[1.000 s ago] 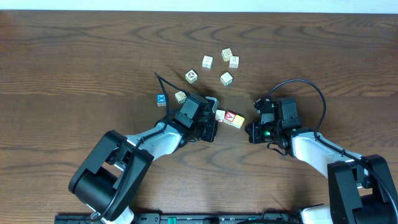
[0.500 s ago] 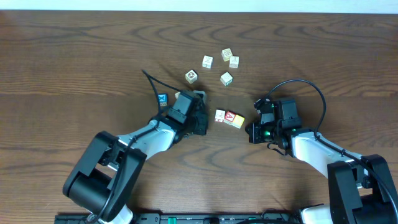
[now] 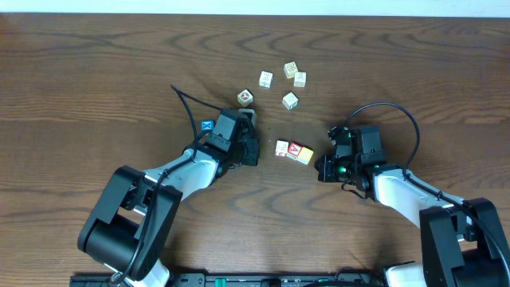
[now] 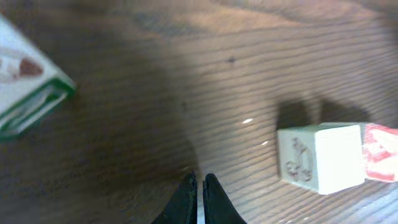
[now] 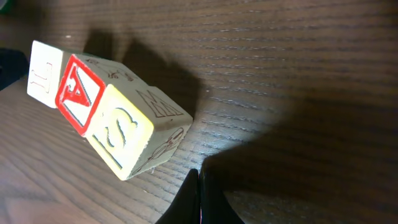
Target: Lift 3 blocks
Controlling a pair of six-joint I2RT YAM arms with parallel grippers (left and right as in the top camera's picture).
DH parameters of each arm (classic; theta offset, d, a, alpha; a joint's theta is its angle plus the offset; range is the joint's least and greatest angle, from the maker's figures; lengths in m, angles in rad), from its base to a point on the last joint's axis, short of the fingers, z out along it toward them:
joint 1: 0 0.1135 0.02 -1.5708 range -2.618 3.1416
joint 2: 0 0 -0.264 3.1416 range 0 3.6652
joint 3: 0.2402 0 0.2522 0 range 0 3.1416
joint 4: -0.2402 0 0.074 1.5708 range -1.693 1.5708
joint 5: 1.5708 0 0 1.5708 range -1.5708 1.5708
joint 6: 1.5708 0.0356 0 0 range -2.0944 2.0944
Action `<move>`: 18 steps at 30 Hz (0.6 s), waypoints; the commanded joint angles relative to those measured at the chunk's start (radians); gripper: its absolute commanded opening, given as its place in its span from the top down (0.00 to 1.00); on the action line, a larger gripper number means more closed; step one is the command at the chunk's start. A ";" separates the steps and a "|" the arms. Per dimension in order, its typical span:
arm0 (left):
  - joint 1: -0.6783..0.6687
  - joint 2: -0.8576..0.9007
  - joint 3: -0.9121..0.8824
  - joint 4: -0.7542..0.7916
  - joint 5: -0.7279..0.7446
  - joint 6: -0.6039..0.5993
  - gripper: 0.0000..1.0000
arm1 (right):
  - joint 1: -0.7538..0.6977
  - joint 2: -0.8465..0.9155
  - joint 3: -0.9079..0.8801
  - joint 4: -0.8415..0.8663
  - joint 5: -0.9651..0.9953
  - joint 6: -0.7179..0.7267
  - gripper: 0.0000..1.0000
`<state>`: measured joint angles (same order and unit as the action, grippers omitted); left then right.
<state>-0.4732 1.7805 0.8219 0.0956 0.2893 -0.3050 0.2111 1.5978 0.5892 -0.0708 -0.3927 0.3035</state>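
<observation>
The 3 blocks lie in a touching row on the table: a whitish-cream one (image 3: pixel 282 148), one with a red-bordered white face and red "A" (image 3: pixel 294 151), and a pale yellow one (image 3: pixel 306 156). My left gripper (image 3: pixel 254 150) is shut and empty, a short gap left of the row. In the left wrist view its tips (image 4: pixel 200 182) sit low, with the cream block (image 4: pixel 320 158) and the red block (image 4: pixel 379 152) to the right. My right gripper (image 3: pixel 320 168) is shut and empty just right of the row. In the right wrist view, the yellow block (image 5: pixel 124 134) lies up and left of its tips (image 5: pixel 198 177).
A blue-topped X cube (image 3: pixel 207 127) sits beside the left arm. Several cream cubes lie farther back, among them one (image 3: pixel 245 97), a second (image 3: pixel 290 100) and a third (image 3: pixel 265 78). A green-edged cube (image 4: pixel 28 93) lies near the left gripper.
My left gripper has drawn back to the left, away from the cream end of the row. The three blocks and the right arm have stayed put.
</observation>
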 commanded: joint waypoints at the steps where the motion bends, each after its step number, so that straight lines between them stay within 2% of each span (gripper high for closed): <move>1: 0.002 0.017 0.044 -0.002 0.017 0.035 0.93 | 0.000 0.006 -0.002 -0.003 0.030 0.079 0.99; 7: 0.002 0.017 0.050 -0.005 0.018 0.035 0.93 | 0.000 0.006 -0.002 0.003 0.029 0.152 0.99; 18: 0.009 0.021 0.061 0.001 0.063 0.073 0.93 | 0.000 0.006 -0.002 0.011 0.018 0.168 0.99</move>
<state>-0.4713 1.7805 0.8513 0.0937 0.3225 -0.2634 0.2111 1.5978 0.5892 -0.0616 -0.3851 0.4461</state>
